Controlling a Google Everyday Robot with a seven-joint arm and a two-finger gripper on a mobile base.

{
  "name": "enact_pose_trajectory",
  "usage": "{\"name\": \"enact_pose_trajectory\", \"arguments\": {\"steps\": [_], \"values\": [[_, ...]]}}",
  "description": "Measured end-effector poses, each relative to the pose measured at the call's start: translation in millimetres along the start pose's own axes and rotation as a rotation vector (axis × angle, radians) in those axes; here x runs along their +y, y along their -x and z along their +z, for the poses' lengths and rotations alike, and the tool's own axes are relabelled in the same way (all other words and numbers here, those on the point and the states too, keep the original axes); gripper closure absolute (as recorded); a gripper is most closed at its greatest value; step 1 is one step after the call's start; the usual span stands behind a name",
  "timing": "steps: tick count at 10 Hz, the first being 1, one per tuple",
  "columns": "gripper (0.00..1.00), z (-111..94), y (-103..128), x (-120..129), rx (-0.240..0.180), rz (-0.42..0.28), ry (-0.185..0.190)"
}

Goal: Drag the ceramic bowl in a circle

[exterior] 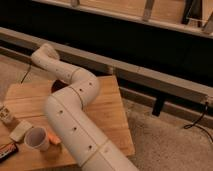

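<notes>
Ceramic bowl (57, 85) barely shows behind my arm (75, 117), hand hidden there and closed, so I'd circle slowly, pressing lightly.

The robot's arm (75, 125) is a chain of smooth, tubular segments in a matte off-white shell, tinted cream by the warm light. The nearest segment (92, 150), at the bottom centre, is the thickest, and the tubes grow slimmer toward the far left. Small dark holes (74, 129) dot the thick segment in loose rows, and a few more sit on the rounded elbow joint (82, 90). Thin seams mark where one shell meets the next. The farthest segment (44, 51) ends in a rounded cap. The gripper sits near the middle of the arm, hidden behind its bend.
</notes>
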Motion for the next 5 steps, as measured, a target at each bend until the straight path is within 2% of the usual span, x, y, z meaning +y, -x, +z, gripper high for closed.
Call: {"name": "enact_pose_trajectory", "arguments": {"steps": [1, 2, 3, 4, 5], "values": [[1.00, 7, -12, -16, 0.029, -0.023, -0.030], [1.00, 14, -26, -26, 0.061, -0.079, -0.064], [1.00, 17, -35, -25, 0.075, -0.133, -0.079], [1.00, 18, -44, -14, 0.078, -0.206, -0.082], [1.00, 14, -59, 21, 0.062, -0.324, -0.055]]}}
